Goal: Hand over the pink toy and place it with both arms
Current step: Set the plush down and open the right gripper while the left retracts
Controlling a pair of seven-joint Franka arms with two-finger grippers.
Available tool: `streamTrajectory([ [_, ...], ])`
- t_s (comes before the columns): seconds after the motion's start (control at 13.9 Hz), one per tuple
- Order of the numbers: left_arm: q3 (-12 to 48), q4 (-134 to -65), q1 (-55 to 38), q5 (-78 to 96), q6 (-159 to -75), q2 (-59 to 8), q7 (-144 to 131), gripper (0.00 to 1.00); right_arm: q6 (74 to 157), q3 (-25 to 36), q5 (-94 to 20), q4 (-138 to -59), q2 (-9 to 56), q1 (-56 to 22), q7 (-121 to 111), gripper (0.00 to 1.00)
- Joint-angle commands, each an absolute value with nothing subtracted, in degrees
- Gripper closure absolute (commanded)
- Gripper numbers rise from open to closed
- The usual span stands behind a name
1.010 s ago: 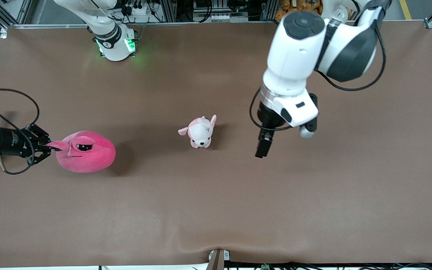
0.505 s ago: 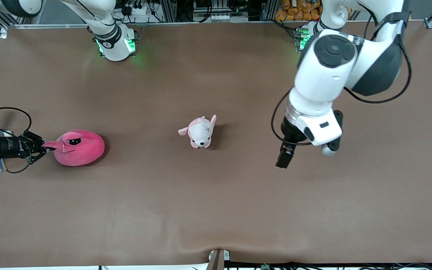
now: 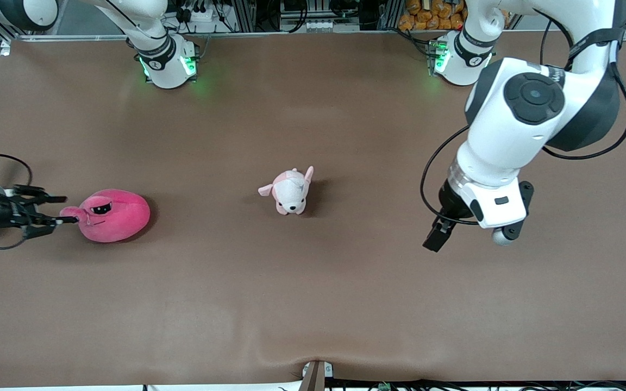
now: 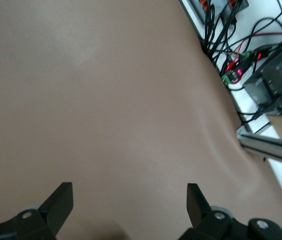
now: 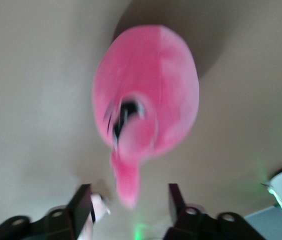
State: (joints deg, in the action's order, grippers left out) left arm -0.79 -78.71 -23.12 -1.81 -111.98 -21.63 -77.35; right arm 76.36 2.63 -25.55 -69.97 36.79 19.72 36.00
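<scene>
Pink toy (image 3: pixel 109 214) is lying on the counter (image 3: pixel 313 304), handover apparently done.
Right gripper (image 3: pixel 52 209) is sitting spread beside its snout; left gripper (image 3: pixel 436 237) is hanging spread, empty, waiting.

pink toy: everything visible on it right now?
The pink toy is a round hot-pink plush with a lighter pink patch, black half-lidded eyes and a long snout. It lies on the brown table at the right arm's end, snout pointing at the right gripper, whose open fingers flank the snout tip without clamping it. Nothing else touches it.
</scene>
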Motion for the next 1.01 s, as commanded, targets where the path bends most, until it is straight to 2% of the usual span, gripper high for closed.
streamTrajectory([
  [0.0, -0.2, -87.8, -20.8, 0.1, -111.7, -13.6, -67.7, 0.00, 71.5, 2.5, -25.1, -62.8, 33.9, 18.9, 36.2, 0.00],
  [0.22, -0.3, -91.7, -18.6, 0.1, -111.3, -10.4, -57.8, 0.00, 69.3, 2.4, -20.9, -62.7, 26.8, 14.4, 35.8, 0.00],
  [0.65, -0.3, -91.8, -13.9, 0.1, -102.7, -8.2, -34.4, 0.00, 64.4, 2.3, -17.1, -63.4, 13.4, 11.1, 21.0, 0.00],
  [0.94, -0.3, -91.8, -9.0, 0.1, -97.9, -6.2, -16.4, 0.00, 65.1, 1.9, -4.6, -64.7, 8.7, 5.1, 2.3, 0.00],
])
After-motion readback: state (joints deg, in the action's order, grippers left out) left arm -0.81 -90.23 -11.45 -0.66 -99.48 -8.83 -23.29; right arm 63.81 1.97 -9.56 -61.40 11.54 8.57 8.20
